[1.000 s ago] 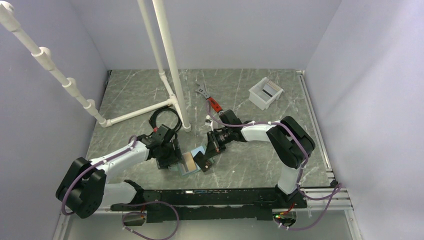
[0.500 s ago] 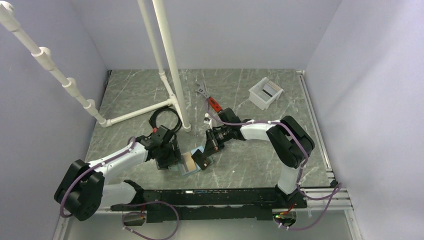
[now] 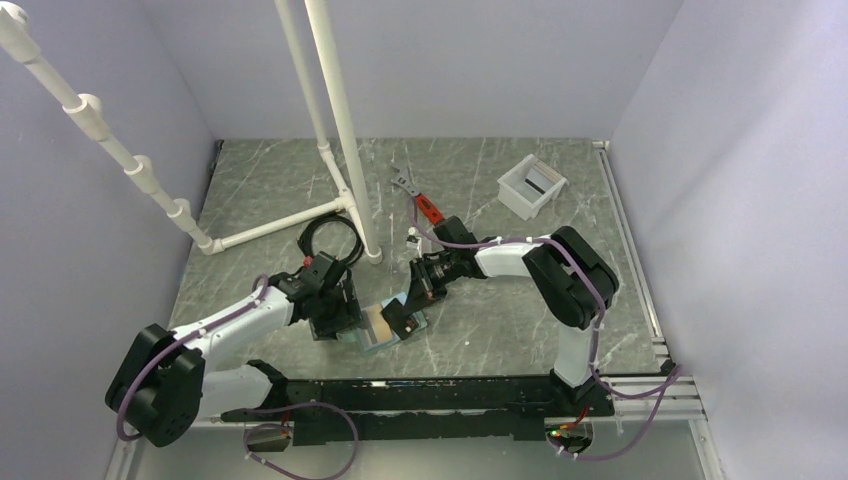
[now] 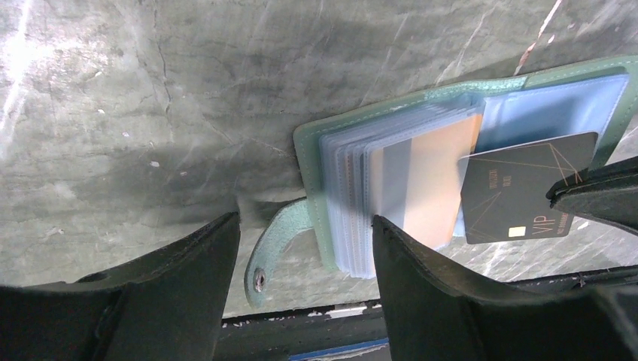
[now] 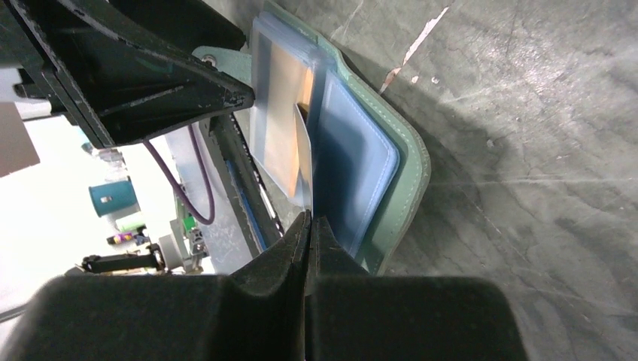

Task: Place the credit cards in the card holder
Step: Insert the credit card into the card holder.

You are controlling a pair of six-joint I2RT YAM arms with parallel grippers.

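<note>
Card holder (image 3: 383,326) lies open on the worktop (image 3: 500,330), at 6 o'clock of centre, near the arm bases. Tan credit card (image 4: 432,180) already sits in a clear sleeve (image 4: 350,203). Dark credit card (image 4: 519,188) is mid-insert, its leading edge at the sleeve stack and the rest over the pale blue inner face (image 4: 542,113); can't tell if it's inside a sleeve yet. Right end effector (image 5: 308,218) is clamped on that card, reaching in from 1 o'clock. Left end effector (image 4: 305,226) sits at 9 o'clock, jaws wide and holding nothing, straddling the holder's edge and snap strap (image 4: 274,244). Step looks like the second insertion. Next, probably: align with a sleeve mouth, slide away from the spine, release once seated.
</note>
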